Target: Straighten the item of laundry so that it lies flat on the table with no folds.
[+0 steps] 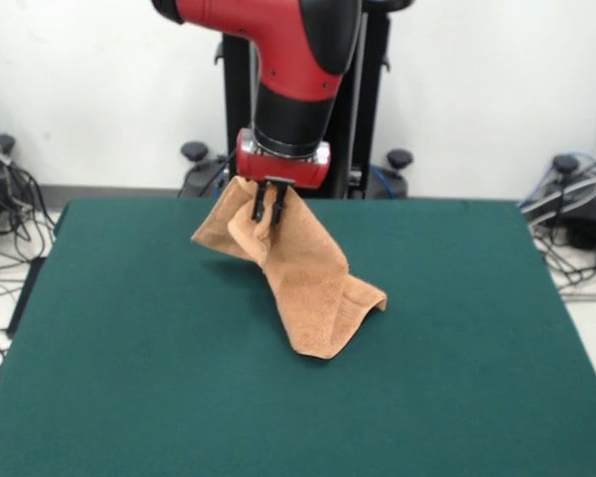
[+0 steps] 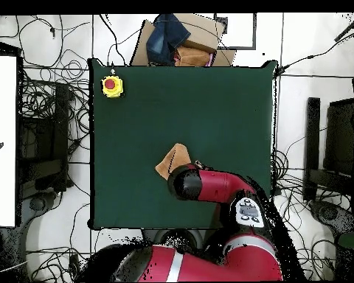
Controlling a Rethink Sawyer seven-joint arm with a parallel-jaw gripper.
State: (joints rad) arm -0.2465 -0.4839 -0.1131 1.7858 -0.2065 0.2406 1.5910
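The arm (image 1: 293,70) is reaching down over the far half of the table (image 1: 129,378), and its gripper (image 1: 270,207) is pinching the towel (image 1: 303,273) near the top, the two black fingers closed tight on a bunch of cloth. The towel is hanging from that pinch rather than lying flat (one loose flap is sticking out to the left of the fingers in the front view). From the gripper the cloth is trailing down toward the near side and a little to the right, so its long axis is running on a slant from the grip to a folded lower end that is resting on the table. From overhead, only a tan corner of the towel (image 2: 172,160) is showing beside the arm's wrist (image 2: 187,183), near the table's middle. A yellow button box (image 2: 112,86) is sitting at one corner.
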